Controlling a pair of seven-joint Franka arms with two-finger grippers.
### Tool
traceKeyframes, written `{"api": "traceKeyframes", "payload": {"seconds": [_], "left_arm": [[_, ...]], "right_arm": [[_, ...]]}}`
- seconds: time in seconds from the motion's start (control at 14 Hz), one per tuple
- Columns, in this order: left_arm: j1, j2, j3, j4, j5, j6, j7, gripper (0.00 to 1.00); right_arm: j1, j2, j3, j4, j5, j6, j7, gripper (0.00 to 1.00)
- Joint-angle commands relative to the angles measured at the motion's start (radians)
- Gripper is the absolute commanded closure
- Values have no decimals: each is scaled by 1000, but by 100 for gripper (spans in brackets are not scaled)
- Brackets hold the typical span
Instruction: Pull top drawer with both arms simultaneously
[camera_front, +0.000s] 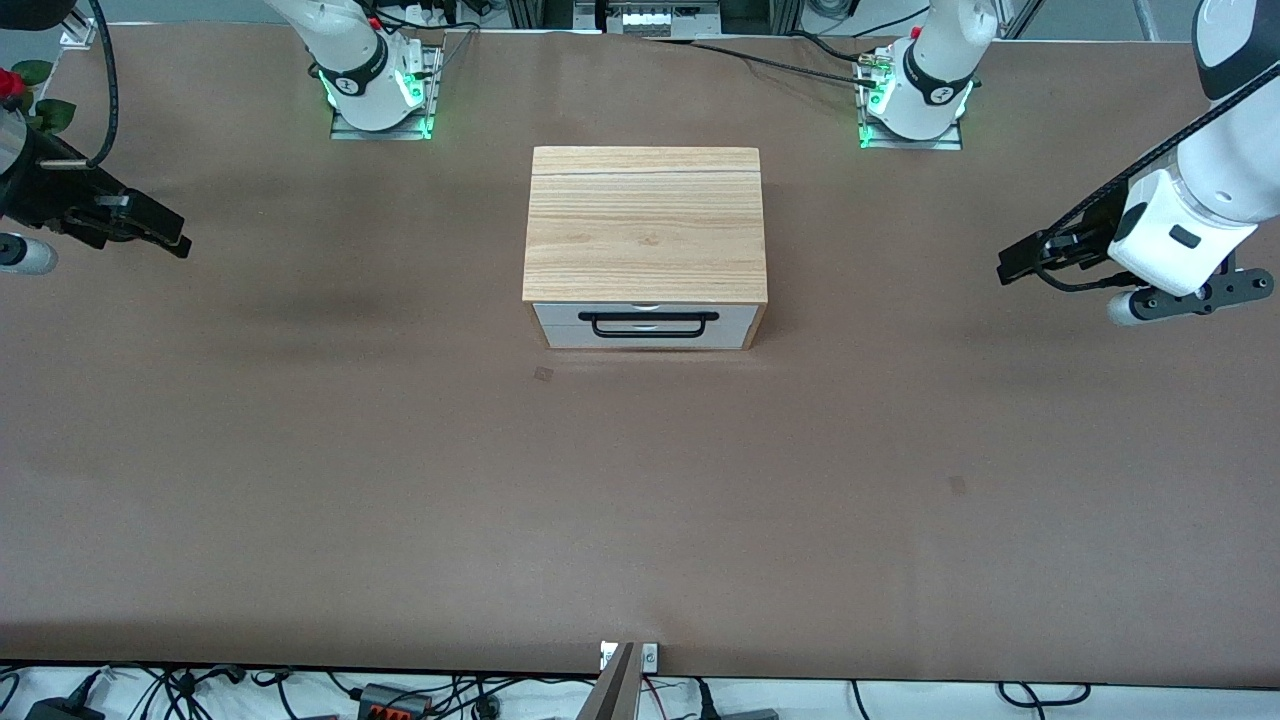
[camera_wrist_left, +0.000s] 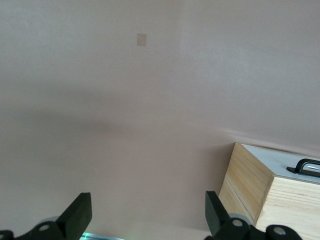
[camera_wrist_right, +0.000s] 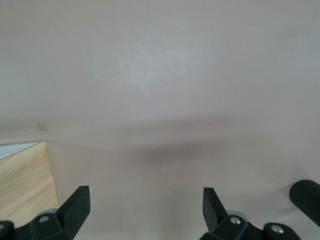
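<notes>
Approach step, nothing touched. The top drawer (camera_front: 645, 313) sits shut in the wooden box (camera_front: 644, 222) mid-bench (camera_front: 640, 500), its black handle (camera_front: 647, 325) facing the front camera. My left tool (camera_wrist_left: 145, 212) hangs over bare bench well off the box toward the left arm's end, fingers spread wide — my right tool (camera_wrist_right: 145, 209) likewise toward the right arm's end, also spread. Next: bring both tools down to the handle, one per end, then close.

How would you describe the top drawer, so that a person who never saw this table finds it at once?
Find the wooden box standing mid-table. On its side facing the front camera are two white drawer fronts; the top drawer is the upper one, closed. The long black bar handle hangs across it.
</notes>
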Motion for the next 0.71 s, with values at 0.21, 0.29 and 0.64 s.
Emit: {"api": "traceKeyframes", "payload": {"seconds": [0.21,0.29,0.64], "left_arm": [[0,-1,-1,12,18,-4,16,0],[0,-1,-2,12,20,-4,16,0],[9,41,-19,12,9,-2,13,0]], "right_arm": [[-18,-9,-7,-8,-16,8,-103,0],[-19,-9,-7,-8,-15,2,-99,0],[-22,17,-7,9,-6,2,-106,0]]}}
